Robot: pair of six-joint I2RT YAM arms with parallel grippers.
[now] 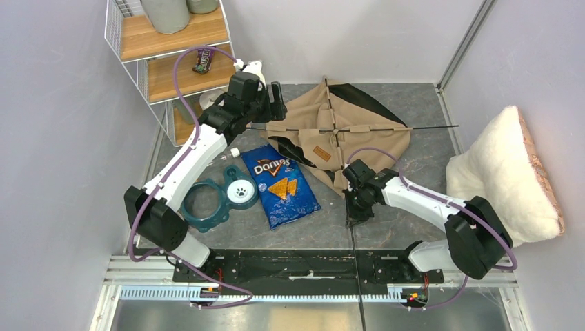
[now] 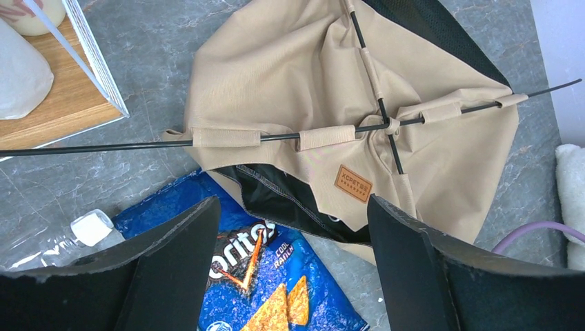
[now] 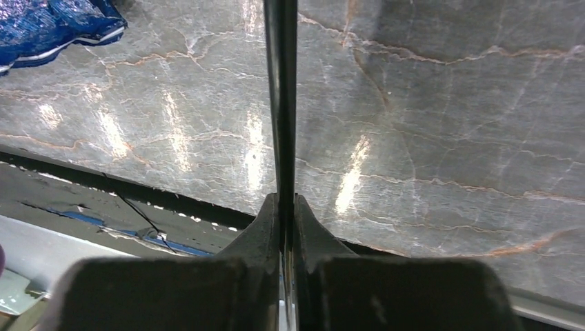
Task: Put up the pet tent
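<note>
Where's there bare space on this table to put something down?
Bare tabletop lies between the pet tent and the white cushion, and in the far right corner behind the tent. The left and middle are crowded: chip bag, teal ring, and the tent pole held by the right gripper.
</note>
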